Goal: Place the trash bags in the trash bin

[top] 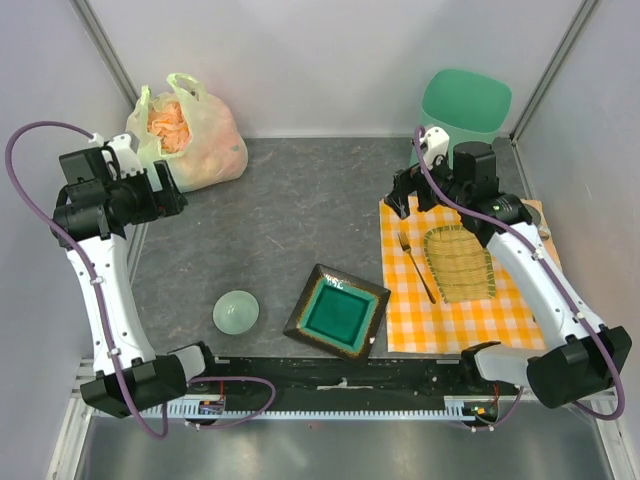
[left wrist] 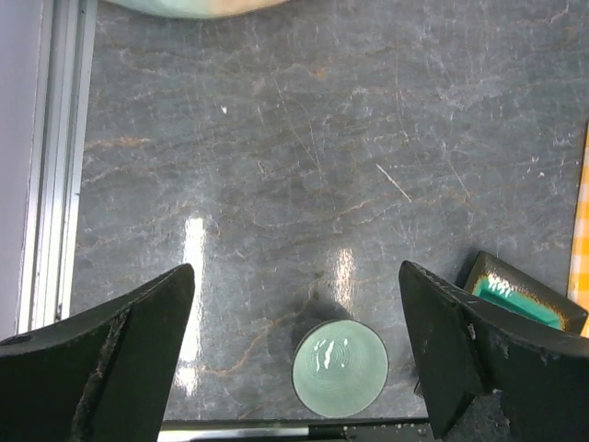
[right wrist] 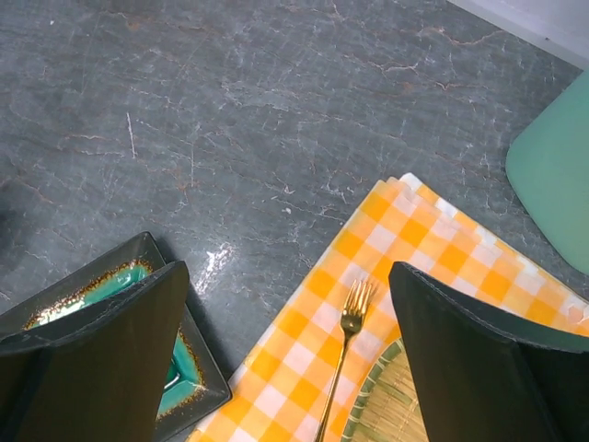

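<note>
The trash bag (top: 215, 145), thin translucent peach-cream plastic with loop handles, stands in the back left corner. Yellow-green plastic stuffed with orange material (top: 165, 120) shows at its top left; I cannot tell if that is a separate bag. Its lower edge shows at the top of the left wrist view (left wrist: 184, 5). The mint-green trash bin (top: 466, 100) stands at the back right, and its side shows in the right wrist view (right wrist: 557, 175). My left gripper (top: 172, 190) (left wrist: 296, 269) is open and empty, just in front of the bag. My right gripper (top: 405, 195) (right wrist: 287, 267) is open and empty, in front of the bin.
A small pale green bowl (top: 236, 311) (left wrist: 340, 366) and a square teal dish (top: 337, 311) (right wrist: 110, 304) sit near the front. A yellow checked cloth (top: 450, 300) on the right carries a gold fork (top: 417, 266) (right wrist: 345, 350) and a woven mat (top: 460, 262).
</note>
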